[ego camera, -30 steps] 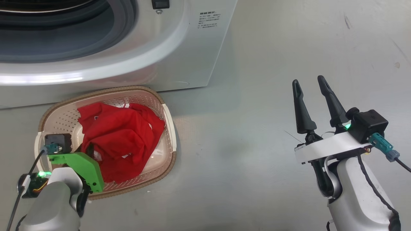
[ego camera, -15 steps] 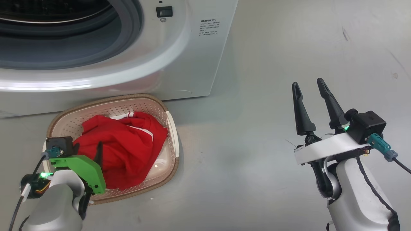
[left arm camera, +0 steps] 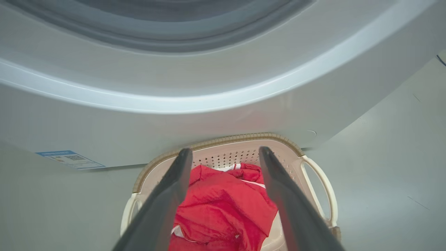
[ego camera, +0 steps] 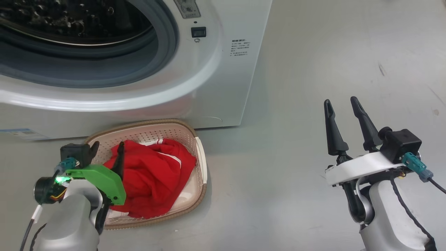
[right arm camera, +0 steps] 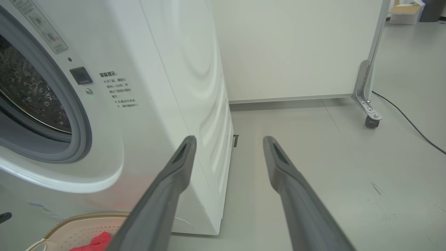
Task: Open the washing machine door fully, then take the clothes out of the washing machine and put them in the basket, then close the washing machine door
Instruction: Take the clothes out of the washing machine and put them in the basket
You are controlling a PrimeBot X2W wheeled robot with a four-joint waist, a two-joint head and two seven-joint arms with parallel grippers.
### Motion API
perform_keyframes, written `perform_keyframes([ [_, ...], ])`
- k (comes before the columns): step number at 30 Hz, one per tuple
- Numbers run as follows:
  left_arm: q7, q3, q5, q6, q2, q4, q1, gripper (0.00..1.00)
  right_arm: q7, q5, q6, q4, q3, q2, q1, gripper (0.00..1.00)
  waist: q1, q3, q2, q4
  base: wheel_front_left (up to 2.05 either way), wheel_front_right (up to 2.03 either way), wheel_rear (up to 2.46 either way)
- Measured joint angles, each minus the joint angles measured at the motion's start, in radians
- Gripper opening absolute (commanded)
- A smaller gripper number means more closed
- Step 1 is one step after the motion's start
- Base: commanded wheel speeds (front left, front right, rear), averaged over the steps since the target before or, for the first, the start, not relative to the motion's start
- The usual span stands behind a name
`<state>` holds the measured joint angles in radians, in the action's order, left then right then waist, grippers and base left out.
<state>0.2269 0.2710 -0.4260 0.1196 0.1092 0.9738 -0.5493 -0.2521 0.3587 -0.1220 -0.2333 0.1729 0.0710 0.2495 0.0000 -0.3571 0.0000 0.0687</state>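
Observation:
The red clothes (ego camera: 153, 181) lie heaped in the cream basket (ego camera: 150, 134), which stands on the floor against the front of the white washing machine (ego camera: 216, 76). My left gripper (ego camera: 108, 143) is open over the basket's left side, nothing between its fingers. In the left wrist view the same open left gripper (left arm camera: 224, 151) looks down on the clothes (left arm camera: 223, 205) and the basket's rim (left arm camera: 216, 141). My right gripper (ego camera: 340, 101) stands open and empty over bare floor far to the right. The machine's grey gasket and steel drum (ego camera: 69, 17) are exposed. The washing machine door is out of view.
A blue label (ego camera: 21, 133) marks the machine's lower front. In the right wrist view, past my right gripper (right arm camera: 230, 139), a white partition on a caster (right arm camera: 371, 122) stands behind the machine (right arm camera: 167, 87), and a cable (right arm camera: 411, 125) runs along the grey floor.
My left gripper has opened, let go of the red clothes and lifted; the clothes have settled in the basket. The head camera has tilted up, showing more of the drum. The right arm has stayed put.

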Motion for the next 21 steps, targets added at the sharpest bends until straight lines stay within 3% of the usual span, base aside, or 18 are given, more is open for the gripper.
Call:
perform_keyframes([
  [21,0.022,-0.021,0.007,0.001,-0.005,-0.231,0.057,1.00,0.000,0.011,0.000,-0.018,0.004,0.010,-0.097,1.00,0.0000,0.187,0.0000,-0.094,0.00,0.00,0.00],
])
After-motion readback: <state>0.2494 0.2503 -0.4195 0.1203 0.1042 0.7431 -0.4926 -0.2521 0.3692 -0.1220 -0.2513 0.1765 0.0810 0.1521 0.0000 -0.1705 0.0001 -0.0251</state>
